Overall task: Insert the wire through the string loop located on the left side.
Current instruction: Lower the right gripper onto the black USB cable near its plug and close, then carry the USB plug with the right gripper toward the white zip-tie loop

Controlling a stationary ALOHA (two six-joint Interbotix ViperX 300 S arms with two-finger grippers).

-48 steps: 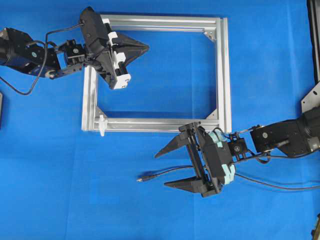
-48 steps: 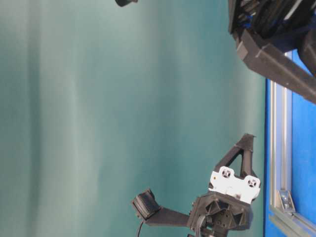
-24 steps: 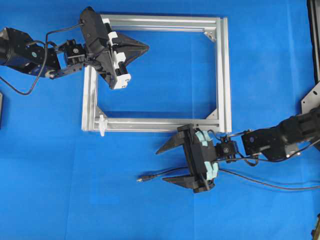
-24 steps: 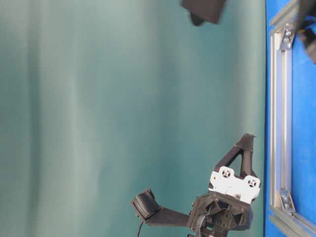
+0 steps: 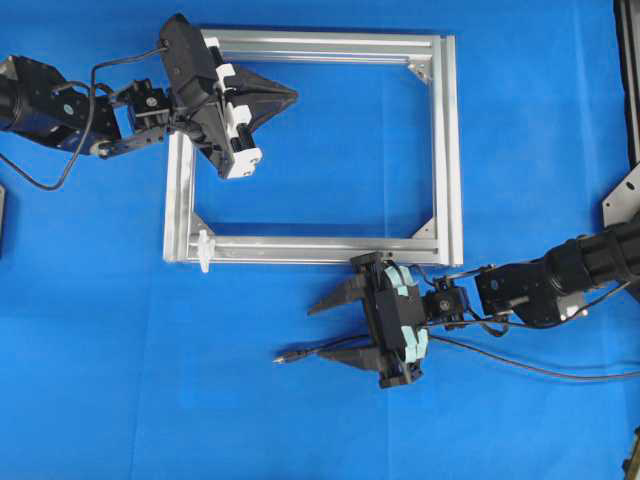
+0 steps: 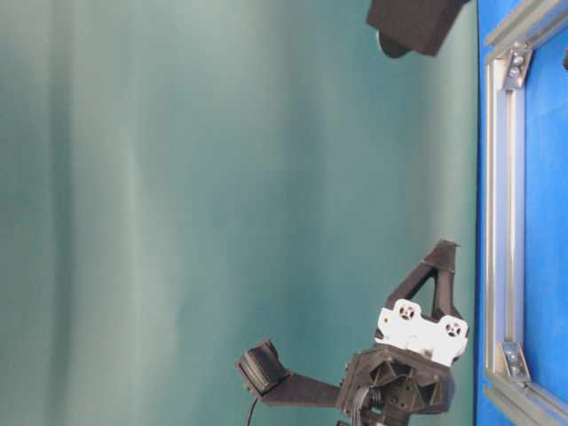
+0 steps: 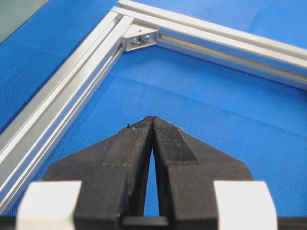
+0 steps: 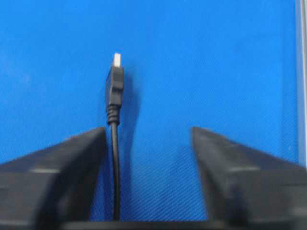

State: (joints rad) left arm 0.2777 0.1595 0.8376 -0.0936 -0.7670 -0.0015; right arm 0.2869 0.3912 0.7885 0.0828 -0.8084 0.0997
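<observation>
Right gripper (image 8: 148,158), jaws apart astride the wire (image 8: 114,158) near the frame's (image 5: 300,250) lower bar, risks pinching off-centre; left gripper (image 7: 152,125) closed, empty.

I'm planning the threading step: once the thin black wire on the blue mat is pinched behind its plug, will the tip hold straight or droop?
The thin black wire will probably droop: it lies in loose curves across the blue mat. Its short moulded plug looks rigid, so a pinch close behind it should steady the tip. It seems light and unlikely to roll.
</observation>
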